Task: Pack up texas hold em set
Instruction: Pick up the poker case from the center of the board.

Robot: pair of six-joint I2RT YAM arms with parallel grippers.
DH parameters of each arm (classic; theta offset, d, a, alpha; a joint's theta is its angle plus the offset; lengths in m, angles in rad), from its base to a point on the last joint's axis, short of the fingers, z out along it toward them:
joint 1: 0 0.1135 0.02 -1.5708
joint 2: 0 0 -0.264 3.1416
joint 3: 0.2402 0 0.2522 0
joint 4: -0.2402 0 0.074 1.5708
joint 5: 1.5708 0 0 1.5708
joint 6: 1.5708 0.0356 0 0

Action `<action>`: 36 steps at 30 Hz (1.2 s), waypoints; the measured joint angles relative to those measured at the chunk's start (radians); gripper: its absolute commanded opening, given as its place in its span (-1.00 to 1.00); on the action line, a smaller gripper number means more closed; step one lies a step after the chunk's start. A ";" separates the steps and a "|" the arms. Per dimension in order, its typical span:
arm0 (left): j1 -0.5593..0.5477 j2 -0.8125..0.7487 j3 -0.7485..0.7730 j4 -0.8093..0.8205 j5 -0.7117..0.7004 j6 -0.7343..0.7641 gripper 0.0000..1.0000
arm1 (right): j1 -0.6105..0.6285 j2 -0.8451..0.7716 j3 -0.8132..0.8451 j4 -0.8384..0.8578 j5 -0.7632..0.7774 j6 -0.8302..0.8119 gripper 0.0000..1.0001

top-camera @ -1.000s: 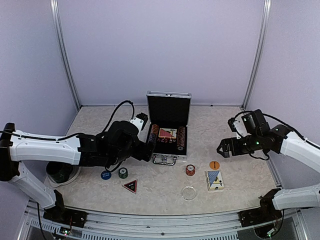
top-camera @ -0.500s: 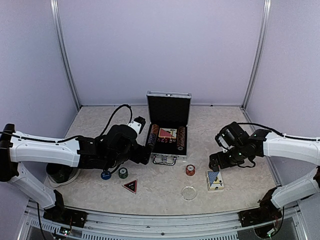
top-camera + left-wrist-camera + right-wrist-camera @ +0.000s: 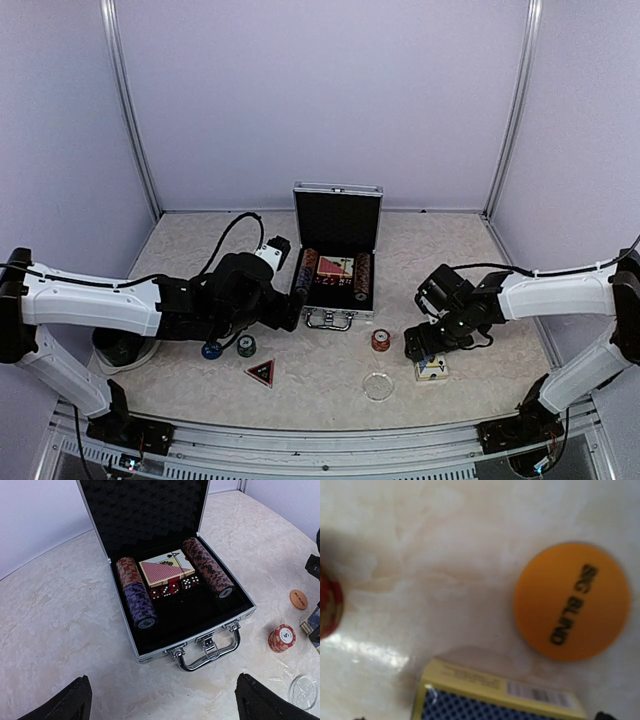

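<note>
The silver briefcase point(image 3: 337, 250) stands open at mid table, with chip rows point(image 3: 137, 597), a red-backed card deck point(image 3: 165, 570) and dice point(image 3: 172, 587) in its black lining. My left gripper point(image 3: 293, 305) hovers open just left of the case front; its fingertips point(image 3: 75, 700) frame the handle point(image 3: 210, 650). My right gripper point(image 3: 420, 345) hangs low and open over the blue card deck point(image 3: 495, 700), next to the orange button point(image 3: 572, 601). A red chip stack point(image 3: 381, 340) stands left of it. Blue button point(image 3: 211, 350), green chip point(image 3: 246, 346) and dark triangle marker point(image 3: 260, 373) lie front left.
A clear round disc point(image 3: 378, 386) lies near the front edge. A black round container on a white plate point(image 3: 125, 348) stands at the far left, under the left arm. Pale walls with metal posts close in the table on three sides.
The right arm has swung left and down, from above the table's right side to just over the blue deck and orange button. The left arm has hardly moved.
</note>
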 measured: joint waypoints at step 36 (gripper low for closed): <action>0.011 0.037 -0.019 0.032 0.035 -0.030 0.98 | 0.093 -0.092 0.378 -0.080 0.138 -0.181 -0.12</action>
